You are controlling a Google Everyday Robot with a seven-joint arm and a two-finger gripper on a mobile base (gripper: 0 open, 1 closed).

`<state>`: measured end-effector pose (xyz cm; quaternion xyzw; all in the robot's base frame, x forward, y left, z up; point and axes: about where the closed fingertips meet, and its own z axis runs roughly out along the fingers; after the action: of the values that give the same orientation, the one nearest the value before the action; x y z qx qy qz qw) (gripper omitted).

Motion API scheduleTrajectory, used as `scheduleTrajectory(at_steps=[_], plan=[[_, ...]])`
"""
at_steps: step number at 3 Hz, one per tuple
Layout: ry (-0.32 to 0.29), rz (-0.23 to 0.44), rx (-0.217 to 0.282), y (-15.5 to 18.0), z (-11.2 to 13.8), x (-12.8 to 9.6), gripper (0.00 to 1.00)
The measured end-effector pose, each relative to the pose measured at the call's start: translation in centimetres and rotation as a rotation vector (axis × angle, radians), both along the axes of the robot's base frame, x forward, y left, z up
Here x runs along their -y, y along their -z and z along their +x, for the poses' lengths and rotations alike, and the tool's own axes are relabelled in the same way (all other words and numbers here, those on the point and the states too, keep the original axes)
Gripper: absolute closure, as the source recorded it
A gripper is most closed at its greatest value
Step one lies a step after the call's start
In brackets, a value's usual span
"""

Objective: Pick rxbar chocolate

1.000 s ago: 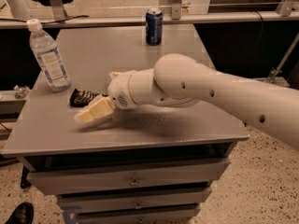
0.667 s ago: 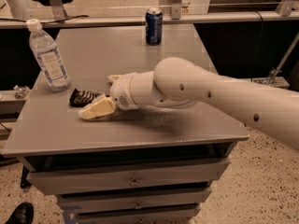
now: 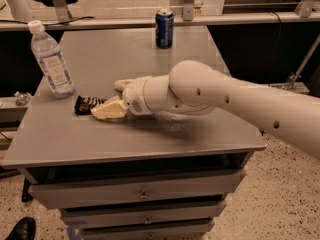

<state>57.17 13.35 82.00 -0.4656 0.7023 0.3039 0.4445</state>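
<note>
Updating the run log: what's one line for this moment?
phase: pre-grasp | gripper: open, at rxbar chocolate | rxbar chocolate: lying on table, not gripped

Matt, seemingly plastic jaws beside glossy-wrapped rxbar chocolate (image 3: pixel 85 104); smooth table (image 3: pixel 90 141).

Our arm (image 3: pixel 240 101) reaches in from the frame's right. Our gripper (image 3: pixel 106 98) sits low, left of centre, jaws apart.

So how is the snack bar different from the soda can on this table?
The snack bar lies flat near the table's left side, while the soda can stands upright at the far edge. The bar is black with pale lettering and the can is dark blue. The end effector sits right at the bar, open, well away from the can. Both rest on the same grey table.
</note>
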Motion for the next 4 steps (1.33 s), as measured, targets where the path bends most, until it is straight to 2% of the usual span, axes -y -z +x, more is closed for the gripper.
scheduleTrajectory(at_steps=[1, 2, 3, 4], plan=[[0.0, 0.0, 0.0, -0.3, 0.0, 0.0, 0.88], [0.0, 0.0, 0.0, -0.4, 0.0, 0.0, 1.0], [0.051, 0.016, 0.047, -5.1, 0.5, 5.1, 1.0], [0.119, 0.033, 0.109, -11.5, 1.4, 12.1, 1.0]])
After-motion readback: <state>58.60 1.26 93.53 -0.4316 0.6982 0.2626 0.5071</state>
